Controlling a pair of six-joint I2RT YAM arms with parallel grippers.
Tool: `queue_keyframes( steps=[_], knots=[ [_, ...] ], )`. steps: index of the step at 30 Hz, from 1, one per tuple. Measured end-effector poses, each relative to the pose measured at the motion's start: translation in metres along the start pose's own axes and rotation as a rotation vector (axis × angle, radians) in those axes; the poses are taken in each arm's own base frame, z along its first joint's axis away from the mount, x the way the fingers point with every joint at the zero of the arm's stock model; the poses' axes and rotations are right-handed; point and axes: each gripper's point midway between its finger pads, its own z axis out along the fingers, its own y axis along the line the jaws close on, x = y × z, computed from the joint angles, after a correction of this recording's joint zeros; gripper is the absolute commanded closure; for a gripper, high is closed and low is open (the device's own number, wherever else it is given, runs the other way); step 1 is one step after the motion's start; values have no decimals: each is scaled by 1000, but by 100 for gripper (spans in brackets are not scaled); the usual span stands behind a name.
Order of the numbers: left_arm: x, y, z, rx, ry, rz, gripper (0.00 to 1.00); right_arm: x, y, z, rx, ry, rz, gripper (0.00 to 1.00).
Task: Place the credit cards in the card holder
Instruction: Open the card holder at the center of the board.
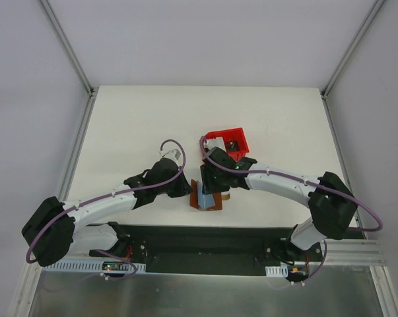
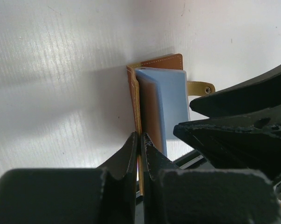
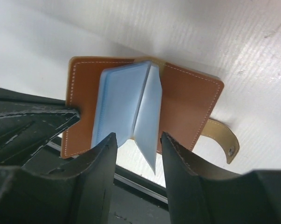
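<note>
The brown card holder (image 1: 197,200) lies open near the table's front edge, with pale blue leaves (image 3: 121,102) fanned up from its spine. I cannot tell whether these leaves are credit cards or lining. My left gripper (image 2: 140,136) is shut on the edge of the holder's left cover (image 2: 159,60) and holds it upright. My right gripper (image 3: 138,137) is open, its fingers either side of the lower edge of the blue leaves without touching them. In the top view both grippers, left (image 1: 187,190) and right (image 1: 210,186), meet over the holder.
A red plastic bin (image 1: 237,133) stands just behind the right gripper, with a whitish object (image 1: 216,141) at its left side. The holder's tan strap with a snap (image 3: 222,137) sticks out to the right. The black base rail (image 1: 205,241) runs just in front of the holder.
</note>
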Motion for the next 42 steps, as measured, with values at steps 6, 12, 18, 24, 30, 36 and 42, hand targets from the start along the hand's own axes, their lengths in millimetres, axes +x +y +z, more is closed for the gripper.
queue_keyframes(
  steps=[6,12,18,24,30,36,42],
  knots=[
    [1,1,0,-3,1,-1,100,4,-18,5,109,18,-6,73],
    [9,13,2,-28,17,-5,100,9,-37,6,188,29,-4,83],
    [18,24,6,-60,39,-19,100,8,-46,2,233,28,-18,89],
    [19,25,6,-61,40,-22,100,-11,-36,-8,222,-11,-51,88],
    [19,24,6,-60,41,-23,100,-18,-25,-14,182,-33,-111,86],
    [19,24,6,-58,42,-23,100,-27,14,-24,-8,-69,-129,87],
    [18,22,5,-52,40,-22,100,-17,53,-24,-183,-30,-154,88]
  ],
)
